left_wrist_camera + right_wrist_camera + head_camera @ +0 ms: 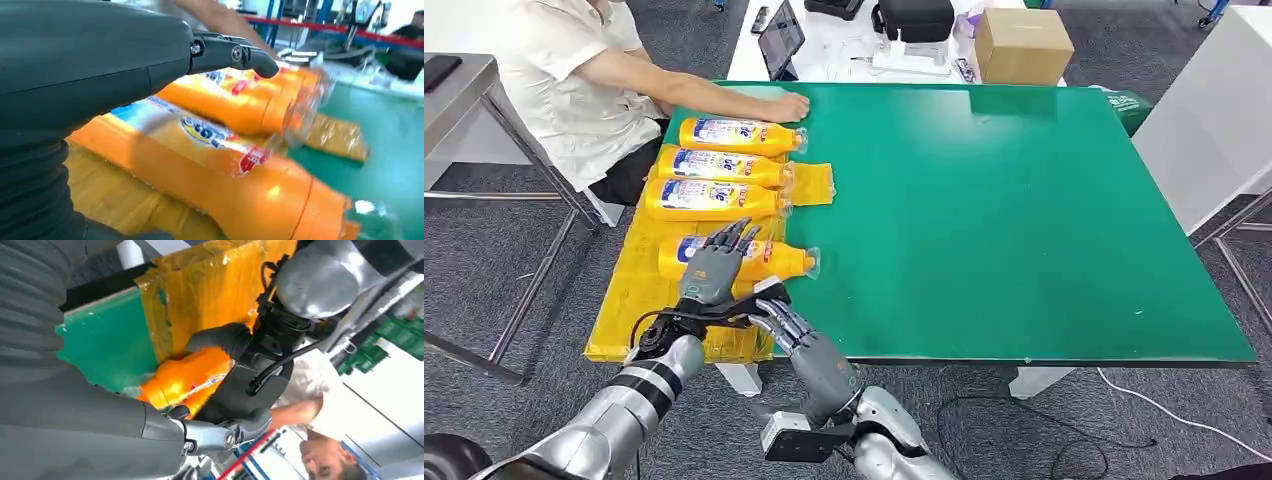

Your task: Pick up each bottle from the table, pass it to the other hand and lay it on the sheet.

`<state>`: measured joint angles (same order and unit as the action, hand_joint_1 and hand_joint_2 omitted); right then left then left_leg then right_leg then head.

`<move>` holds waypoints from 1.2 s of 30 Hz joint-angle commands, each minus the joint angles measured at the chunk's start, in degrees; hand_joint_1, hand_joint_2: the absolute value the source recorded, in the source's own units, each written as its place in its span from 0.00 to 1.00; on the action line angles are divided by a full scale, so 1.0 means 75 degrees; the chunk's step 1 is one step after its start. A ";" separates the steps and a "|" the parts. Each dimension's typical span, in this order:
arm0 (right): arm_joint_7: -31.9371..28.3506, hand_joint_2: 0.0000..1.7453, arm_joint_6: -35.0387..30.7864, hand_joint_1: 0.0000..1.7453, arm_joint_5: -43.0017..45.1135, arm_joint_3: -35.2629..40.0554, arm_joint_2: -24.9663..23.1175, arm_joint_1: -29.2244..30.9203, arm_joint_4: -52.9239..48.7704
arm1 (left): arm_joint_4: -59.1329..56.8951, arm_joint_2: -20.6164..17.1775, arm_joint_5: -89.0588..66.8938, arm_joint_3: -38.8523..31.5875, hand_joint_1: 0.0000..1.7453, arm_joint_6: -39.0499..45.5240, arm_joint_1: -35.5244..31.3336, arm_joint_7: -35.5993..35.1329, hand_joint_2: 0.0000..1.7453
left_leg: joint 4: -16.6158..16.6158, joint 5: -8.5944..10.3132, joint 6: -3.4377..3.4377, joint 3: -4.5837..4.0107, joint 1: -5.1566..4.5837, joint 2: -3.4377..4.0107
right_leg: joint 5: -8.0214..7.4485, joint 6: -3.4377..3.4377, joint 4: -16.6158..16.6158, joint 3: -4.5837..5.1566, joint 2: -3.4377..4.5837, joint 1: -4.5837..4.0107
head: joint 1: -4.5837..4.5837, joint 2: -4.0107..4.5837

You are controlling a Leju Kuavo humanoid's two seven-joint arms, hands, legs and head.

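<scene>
Bottles fill our view on the left side of the green counter: four orange ones lying on their sides on the yellow sheet, caps pointing toward the counter's middle. Three of them lie in a close row at the far end of the sheet. The fourth, the nearest bottle, lies apart from that row, closer to us, with its clear cap just over the sheet's edge onto the green.

Our left hand sits over the body of this nearest bottle, fingers stretched out across its label; from the left wrist view the fingers look straight and apart, above the bottle, and we cannot tell whether they touch it. Our right hand is just beside the left wrist at the counter's near edge, fingers loosely extended and holding nothing.

A person in a pale shirt sits at the far left corner, one hand resting flat on the counter.
</scene>
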<state>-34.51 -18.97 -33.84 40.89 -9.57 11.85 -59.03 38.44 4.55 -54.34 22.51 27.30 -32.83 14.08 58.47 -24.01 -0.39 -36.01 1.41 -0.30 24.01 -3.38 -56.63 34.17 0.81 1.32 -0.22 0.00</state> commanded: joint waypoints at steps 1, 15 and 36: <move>0.0163 1.00 0.0000 0.00 0.0032 -0.0019 0.0077 0.0254 0.0594 | 0.0502 0.0435 0.0127 0.0784 0.00 -0.0202 -0.0082 0.0077 1.00 | -0.0002 0.0001 0.0013 0.0008 -0.0001 -0.0021 | 0.0006 0.0010 0.0006 -0.0019 -0.0032 -0.0003 | 0.0000 0.0000; 0.0186 1.00 -0.0079 0.00 0.0015 -0.0052 0.0127 0.0177 0.0605 | 0.0681 0.0384 0.0258 0.0884 0.00 -0.0131 0.0139 0.0233 1.00 | -0.0004 -0.0005 0.0017 0.0021 0.0000 -0.0025 | 0.0012 0.0015 0.0011 -0.0035 -0.0039 -0.0006 | 0.0000 0.0000; -0.0732 1.00 0.1671 0.00 0.3318 0.0100 0.1348 -0.1328 -0.4057 | 0.3384 0.0590 0.8918 -0.0516 0.00 -0.3128 0.1970 0.0684 1.00 | -0.0007 -0.0021 0.0007 -0.0015 -0.0011 -0.0017 | 0.0007 0.0020 0.0012 -0.0003 -0.0027 0.0003 | -0.0018 0.0000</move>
<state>-40.26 -6.27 -9.18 39.87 -4.04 2.48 -84.29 67.85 8.24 7.13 22.77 4.76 -14.76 21.13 58.48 -24.17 -0.37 -36.21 1.33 -0.38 24.04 -3.36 -56.56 34.30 0.69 1.38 -0.35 0.00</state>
